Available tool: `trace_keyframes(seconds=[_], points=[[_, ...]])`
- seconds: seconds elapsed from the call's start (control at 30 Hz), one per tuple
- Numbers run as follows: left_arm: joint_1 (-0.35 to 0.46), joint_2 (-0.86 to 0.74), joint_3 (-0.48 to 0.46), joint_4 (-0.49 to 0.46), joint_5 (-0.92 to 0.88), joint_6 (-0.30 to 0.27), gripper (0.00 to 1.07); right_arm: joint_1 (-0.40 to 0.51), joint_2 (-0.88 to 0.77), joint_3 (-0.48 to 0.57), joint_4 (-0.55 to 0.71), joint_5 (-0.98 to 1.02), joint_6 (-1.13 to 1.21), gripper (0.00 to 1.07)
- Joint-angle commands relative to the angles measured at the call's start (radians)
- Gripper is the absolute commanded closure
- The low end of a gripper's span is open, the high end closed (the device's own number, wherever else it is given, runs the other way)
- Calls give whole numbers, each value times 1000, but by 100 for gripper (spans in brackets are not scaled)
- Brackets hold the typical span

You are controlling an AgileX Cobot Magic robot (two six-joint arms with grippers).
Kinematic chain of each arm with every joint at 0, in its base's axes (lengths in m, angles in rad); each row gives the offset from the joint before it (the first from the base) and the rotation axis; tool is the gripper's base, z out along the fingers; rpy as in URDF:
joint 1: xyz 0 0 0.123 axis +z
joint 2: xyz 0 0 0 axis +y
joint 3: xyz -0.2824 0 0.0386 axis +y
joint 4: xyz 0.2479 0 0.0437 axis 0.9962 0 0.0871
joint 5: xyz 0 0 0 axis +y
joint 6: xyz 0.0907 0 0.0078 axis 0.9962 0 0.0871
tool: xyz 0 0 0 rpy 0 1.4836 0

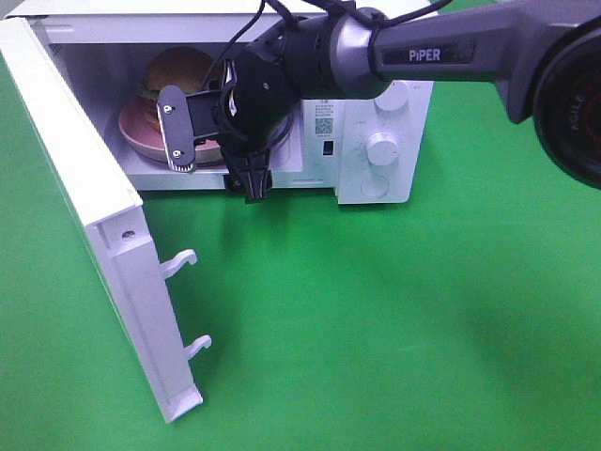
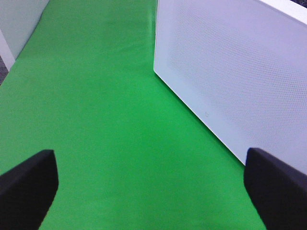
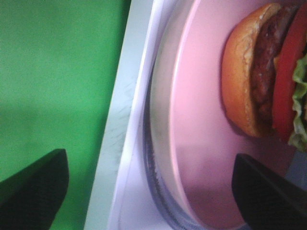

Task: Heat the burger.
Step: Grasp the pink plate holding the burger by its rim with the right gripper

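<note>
Sitting on a pink plate (image 1: pixel 141 132) inside the open microwave (image 1: pixel 394 160), the burger (image 1: pixel 178 73) looks placed for heating from the high view, with the right gripper (image 1: pixel 230 150) at the cavity mouth and the door (image 1: pixel 103 235) swung wide. Only the left wrist view shows the left gripper (image 2: pixel 148 184), fingers apart over green cloth (image 2: pixel 105 120) beside a white panel. The right wrist view adds the patty, tomato and lettuce, between spread, empty fingers.

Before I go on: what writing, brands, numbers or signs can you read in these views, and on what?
"PiPER": white letters on the grey arm link.
Partial embossed letters, perhaps "AGILE": black round joint housing, not surely readable.
QR code with small print: white microwave's front panel, too small to read.
Markings around the white dials: too small.
Wrist views: none.
</note>
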Motion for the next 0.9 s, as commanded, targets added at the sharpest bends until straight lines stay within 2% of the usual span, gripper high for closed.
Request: trace_keyframes(seconds=[0.03,0.33,0.47,0.5,0.57,0.6,0.63,0.67,0.7,0.73,0.77,0.8,0.83,0.87,0.9], points=[[5,-6,3,0,-3,-2,9,-2,16,-24,3,2,4,19],[5,-5,3,1,-3,-2,9,-35,39,-59,13,-2,3,21],[5,-5,3,1,-3,-2,9,-35,43,-59,16,-12,0,26],[5,-5,3,1,-3,-2,9,-35,46,-59,16,-18,1,35],[5,-5,3,1,-3,-2,9,-35,46,-59,16,-18,1,38],[5,-5,3,1,-3,-2,9,-35,51,-59,15,-16,1,49],[5,-5,3,1,-3,-2,9,-35,51,-59,15,-16,1,49],[5,-5,3,1,-3,-2,9,-35,53,-59,15,-16,1,60],[5,-5,3,1,-3,-2,9,-35,53,-59,15,-16,1,60],[5,-5,3,1,-3,-2,9,-35,54,-59,13,-16,0,73],[5,-5,3,1,-3,-2,9,-35,54,-59,13,-16,0,73],[5,-5,3,1,-3,-2,9,-35,54,-59,13,-16,0,85],[5,-5,3,1,-3,-2,9,-35,54,-59,13,-16,0,85],[5,-5,3,1,-3,-2,9,-35,54,-59,13,-11,-1,94],[5,-5,3,1,-3,-2,9,-35,54,-59,13,-11,-1,94]])
